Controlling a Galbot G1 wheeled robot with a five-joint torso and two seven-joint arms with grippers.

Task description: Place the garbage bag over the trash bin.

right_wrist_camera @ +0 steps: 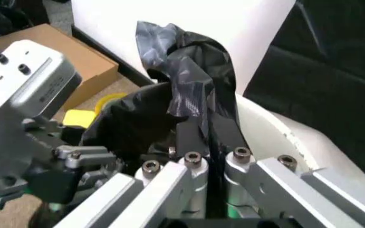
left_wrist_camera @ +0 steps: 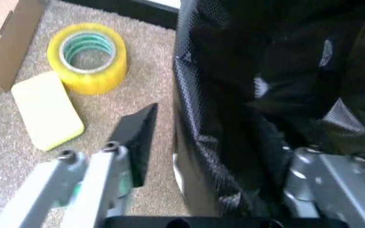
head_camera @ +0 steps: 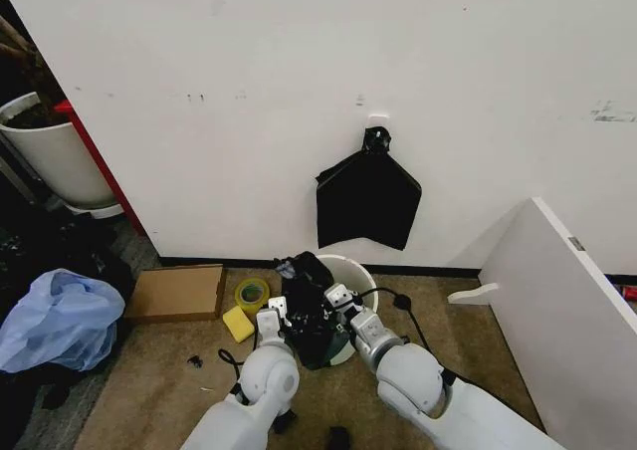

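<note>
The right gripper (right_wrist_camera: pixel 211 142) pinches the garbage bag (right_wrist_camera: pixel 169 95) above the trash bin (right_wrist_camera: pixel 284 137); the left gripper (left_wrist_camera: pixel 214 156) is half open around it

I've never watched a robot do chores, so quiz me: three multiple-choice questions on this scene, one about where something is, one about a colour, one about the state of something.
1. Where does the roll of tape lie?
A. on the carpet beside the yellow sponge
B. inside the trash bin
C. on top of the cardboard box

2. What colour is the garbage bag?
A. pale blue
B. black
C. white

3. What is the right claw doing?
A. hanging open, away from the bag
B. shut on a fold of the garbage bag
C. gripping the tape

Answers:
1. A: the head view shows tape and sponge side by side on the carpet, left of the bin.
2. B: it is glossy black plastic draped at the bin's rim.
3. B: the right wrist view shows its fingers closed with bag plastic pinched between them. The left claw is open around the bag's edge.
</note>
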